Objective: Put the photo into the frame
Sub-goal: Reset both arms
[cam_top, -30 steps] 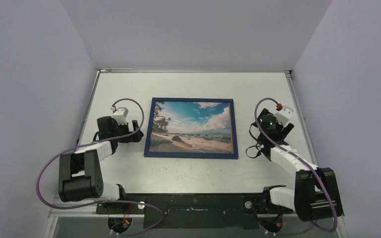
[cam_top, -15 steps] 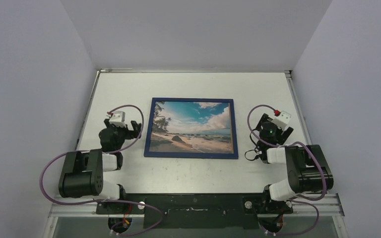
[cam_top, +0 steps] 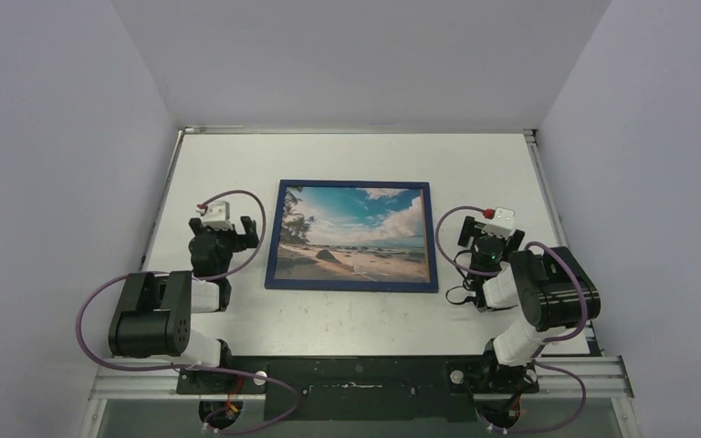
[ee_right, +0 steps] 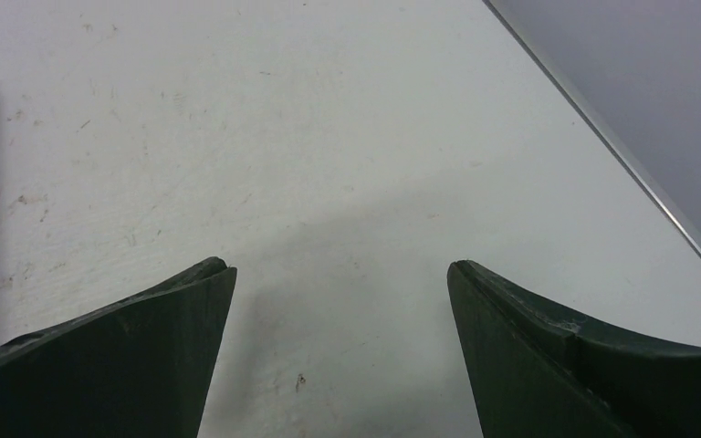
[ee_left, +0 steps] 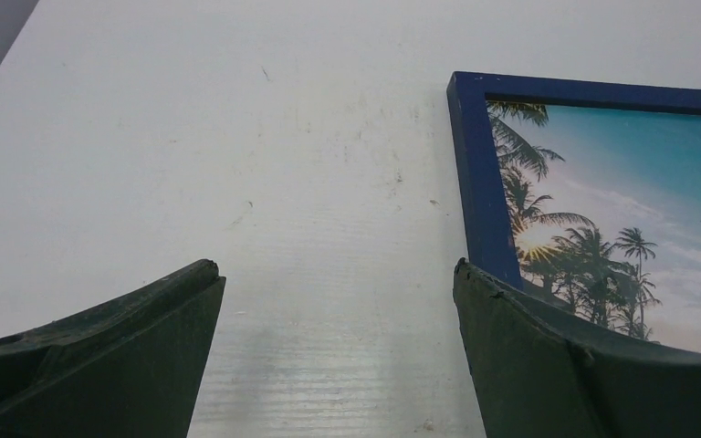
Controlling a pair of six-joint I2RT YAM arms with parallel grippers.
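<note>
- Left jaws gape wide and empty, their dark wedge-shaped fingers [ee_left: 100,356] over bare worktop [cam_top: 347,155], at 9 o'clock of the frame [cam_top: 351,286].
- Right jaws equally wide, holding nothing, at its 3 o'clock.
- The photo [cam_top: 356,233] — a flat beach print — lies inside the thin, dark-blue rectangular frame, mid-worktop.
- Worktop: white, matte, scuffed.

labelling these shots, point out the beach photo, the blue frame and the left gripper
rectangular beach photo [cam_top: 351,233]: top external view, middle of the print.
thin dark blue frame [ee_left: 476,173]: left wrist view, its side rail.
left gripper [ee_left: 335,274]: left wrist view, midway between its fingers.
</note>
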